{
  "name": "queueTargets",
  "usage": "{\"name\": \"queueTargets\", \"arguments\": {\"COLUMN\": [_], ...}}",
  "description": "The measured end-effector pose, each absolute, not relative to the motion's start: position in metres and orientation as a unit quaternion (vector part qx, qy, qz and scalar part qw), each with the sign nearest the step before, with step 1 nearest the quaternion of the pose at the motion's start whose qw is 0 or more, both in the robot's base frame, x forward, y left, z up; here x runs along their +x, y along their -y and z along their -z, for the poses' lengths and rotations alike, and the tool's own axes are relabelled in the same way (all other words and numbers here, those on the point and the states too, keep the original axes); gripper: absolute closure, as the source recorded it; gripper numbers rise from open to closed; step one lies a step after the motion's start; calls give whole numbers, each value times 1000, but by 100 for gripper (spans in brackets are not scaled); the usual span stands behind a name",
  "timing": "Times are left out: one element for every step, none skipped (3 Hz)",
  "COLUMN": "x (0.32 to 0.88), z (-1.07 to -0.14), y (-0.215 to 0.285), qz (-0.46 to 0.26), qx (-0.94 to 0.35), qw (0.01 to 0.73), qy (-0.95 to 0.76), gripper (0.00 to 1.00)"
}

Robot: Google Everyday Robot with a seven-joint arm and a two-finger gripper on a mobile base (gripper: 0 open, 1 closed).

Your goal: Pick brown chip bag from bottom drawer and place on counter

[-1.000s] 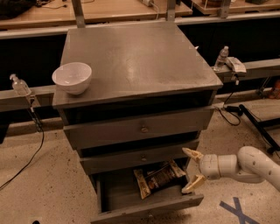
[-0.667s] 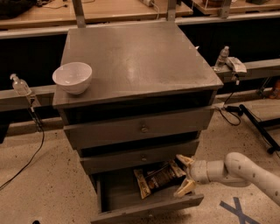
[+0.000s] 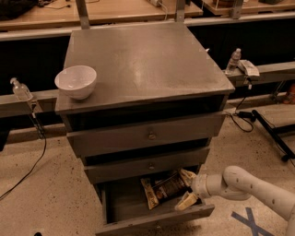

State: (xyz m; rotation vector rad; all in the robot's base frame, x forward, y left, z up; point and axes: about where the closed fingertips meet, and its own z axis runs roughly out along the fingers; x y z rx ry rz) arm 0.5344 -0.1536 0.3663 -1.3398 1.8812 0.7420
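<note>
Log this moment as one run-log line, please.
phase: reach | gripper: open, at right end of brown chip bag | bag: lying in open bottom drawer | counter: holds white bowl

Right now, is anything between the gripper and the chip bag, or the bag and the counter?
Nothing visible: the gripper is beside the chip bag in the bottom drawer. The middle drawer sits just above.

Lab: benches (image 3: 124, 10), floor cables (image 3: 44, 146), claw (image 3: 185, 189) in bottom drawer (image 3: 138, 221)

Chip bag (image 3: 163, 189) end behind gripper (image 3: 185, 189) in drawer (image 3: 125, 205)
</note>
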Motion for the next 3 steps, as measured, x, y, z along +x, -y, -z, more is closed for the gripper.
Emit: {"name": "queueTargets", "arguments": {"x": [534, 547, 560], "z": [-366, -349, -320], "y": [154, 161, 181], "qz": [-287, -256, -228], "qx": [-517, -514, -491], "qw": [350, 377, 413], "qy": [-726, -727, -733], "gripper": [0, 0, 0]}}
